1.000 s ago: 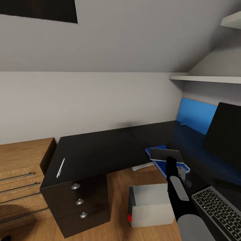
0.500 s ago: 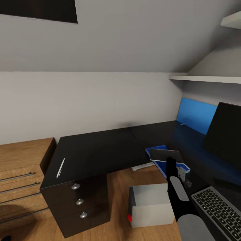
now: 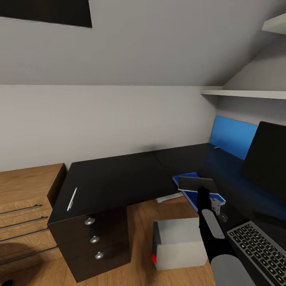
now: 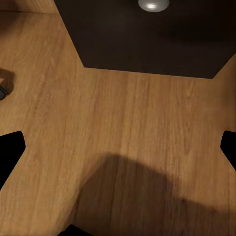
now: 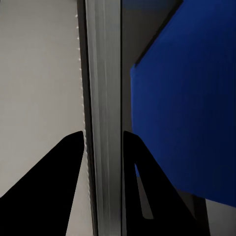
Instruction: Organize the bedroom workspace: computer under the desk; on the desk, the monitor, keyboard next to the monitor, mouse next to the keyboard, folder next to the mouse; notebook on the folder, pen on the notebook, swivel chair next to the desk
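- right gripper [image 5: 102, 140]: in my right wrist view the two dark fingers [image 5: 64, 162] sit closed against either face of the notebook [image 5: 103, 98], seen edge-on as a pale grey strip of pages between them. i read this as a firm pinch on the notebook.
- in the head view the right gripper [image 3: 203, 193] holds the notebook [image 3: 196, 184] up at a tilt, dark cover facing me, directly above the folder [image 3: 190, 177].
- the folder [image 5: 182, 98] lies just beyond the fingers, flat and bright blue, on the near edge of the desk [image 3: 186, 157]. i cannot tell whether the notebook's lower edge touches it.
- outward from the fingers, toward my right side: the keyboard [image 3: 258, 248] on the desk, close beside the forearm; the monitor [image 3: 264, 161] stands upright further back, in front of the blue back panel.
- below the fingers, on the wood floor beside the desk: the computer [image 3: 180, 244], red light on its dark front.
- well away from the right fingers, toward my left: a black drawer cabinet [image 3: 107, 186] with a pale pen [image 3: 72, 199] lying near its front edge.
- left gripper [image 4: 118, 147]: my left wrist view shows dark fingertips [image 4: 10, 152] at opposite edges, spread wide, nothing between them; wood floor and the cabinet's lower front with a silver knob [image 4: 153, 4] lie beyond.
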{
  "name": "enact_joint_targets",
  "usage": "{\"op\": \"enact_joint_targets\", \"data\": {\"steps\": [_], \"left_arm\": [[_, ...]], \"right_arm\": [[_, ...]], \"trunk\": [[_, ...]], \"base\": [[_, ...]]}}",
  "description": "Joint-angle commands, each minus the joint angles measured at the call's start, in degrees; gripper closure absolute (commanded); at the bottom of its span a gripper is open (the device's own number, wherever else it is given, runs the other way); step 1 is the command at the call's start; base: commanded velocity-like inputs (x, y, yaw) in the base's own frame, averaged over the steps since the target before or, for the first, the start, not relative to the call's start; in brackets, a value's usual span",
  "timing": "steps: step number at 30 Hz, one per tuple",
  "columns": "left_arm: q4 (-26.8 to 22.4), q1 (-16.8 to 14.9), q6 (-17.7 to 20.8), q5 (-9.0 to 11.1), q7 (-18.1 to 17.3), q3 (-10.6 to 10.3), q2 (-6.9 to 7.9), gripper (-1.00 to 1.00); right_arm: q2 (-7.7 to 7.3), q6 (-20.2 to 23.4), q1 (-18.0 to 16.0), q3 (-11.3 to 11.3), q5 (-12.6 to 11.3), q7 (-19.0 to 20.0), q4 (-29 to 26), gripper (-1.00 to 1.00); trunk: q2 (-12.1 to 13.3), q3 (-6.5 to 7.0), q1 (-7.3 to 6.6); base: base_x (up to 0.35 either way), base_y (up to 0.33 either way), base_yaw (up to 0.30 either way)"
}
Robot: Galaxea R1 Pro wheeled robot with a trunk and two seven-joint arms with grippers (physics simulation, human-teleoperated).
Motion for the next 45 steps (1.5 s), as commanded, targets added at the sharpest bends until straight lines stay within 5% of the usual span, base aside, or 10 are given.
{"op": "enact_joint_targets", "data": {"steps": [1,12,13,14,20,29,32,36,39,45], "left_arm": [[0.0,0.0,-0.2,0.4,0.3,-0.5,0.03,-1.0],[-9.6,0.0,1.1,0.0,0.3,-0.6,0.68,-1.0],[-13.1,0.0,2.7,-0.2,0.3,-0.8,1.3,-1.0],[-25.1,0.7,12.9,-0.5,0.5,-1.4,3.6,-1.0],[-49.4,5.8,33.9,-0.4,0.7,-1.6,8.17,-1.0],[-62.9,6.9,41.8,-0.2,0.8,-1.5,9.38,-1.0],[-68.6,6.9,48.9,0.3,0.7,-1.5,9.31,-1.0],[-71.7,7.0,55.5,5.9,0.6,-1.2,9.27,-1.0],[-72.3,6.9,57.7,14.4,0.7,-0.6,9.9,-1.0],[-72.3,7.0,57.8,16.9,0.6,-0.6,13.03,-1.0]], "right_arm": [[0.05,-0.2,0.0,-0.1,-0.5,-0.2,-0.1,1.0],[0.1,-0.4,0.0,0.0,-0.6,-0.4,-0.1,1.0],[0.09,-0.4,0.0,0.0,-0.6,-0.4,-0.1,1.0],[0.09,-0.3,0.0,0.1,-0.5,-0.4,-0.1,1.0],[0.08,-0.3,0.0,0.2,-0.5,-0.4,-0.1,1.0],[0.08,-0.3,0.0,0.2,-0.4,-0.5,-0.2,1.0],[0.08,-0.2,0.0,0.3,-0.3,-1.3,-0.8,1.0],[-0.25,0.5,0.0,0.4,-0.3,-5.8,-4.6,1.0],[-0.53,3.7,0.1,0.4,-0.2,-11.6,-8.2,1.0],[-0.61,4.9,0.1,0.4,-0.1,-13.1,-9.1,1.0]], "trunk": [[0.0,-0.06,0.0],[0.0,-0.06,0.0],[0.0,-0.06,0.0],[0.0,-0.06,0.0],[0.0,-0.06,0.0],[0.0,-0.06,0.0],[0.0,-0.06,0.0],[0.0,-0.06,0.0],[0.0,-0.06,0.0],[0.0,-0.06,0.0]], "base": [[0.0,0.0,0.0],[0.0,0.0,0.0],[0.0,0.0,0.0],[0.0,0.0,0.0],[0.0,0.0,0.0],[0.0,0.0,0.0],[0.0,0.0,0.0],[0.0,0.0,0.0],[0.0,0.0,0.0],[0.0,0.0,0.0]]}}
